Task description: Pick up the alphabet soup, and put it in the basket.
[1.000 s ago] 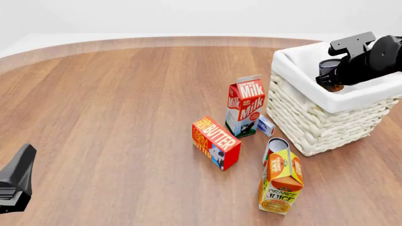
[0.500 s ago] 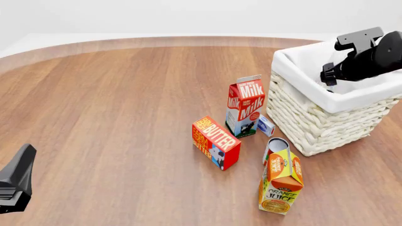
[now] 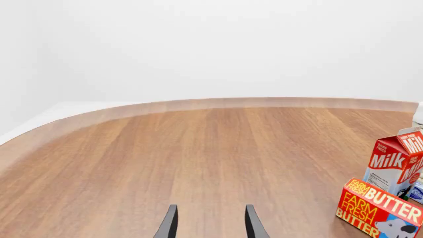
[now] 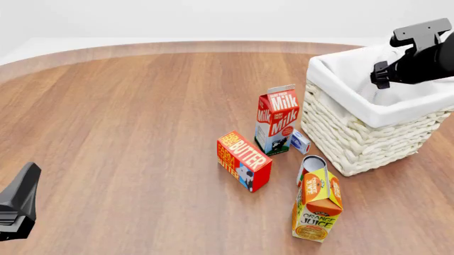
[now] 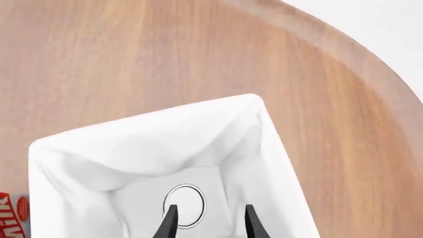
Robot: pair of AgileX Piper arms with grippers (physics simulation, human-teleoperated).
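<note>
The alphabet soup (image 5: 185, 206) stands upright on the lined floor of the basket (image 4: 369, 114). Above it, the right gripper (image 5: 209, 218) has its fingers spread and empty. The left gripper (image 3: 209, 225) has its fingers parted over bare bench (image 4: 127, 117).

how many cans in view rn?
2. The alphabet soup stands inside the basket, its round top showing between the right gripper's open jaws. A second can sits on the table between basket and orange juice carton. None visibly hidden.
</note>
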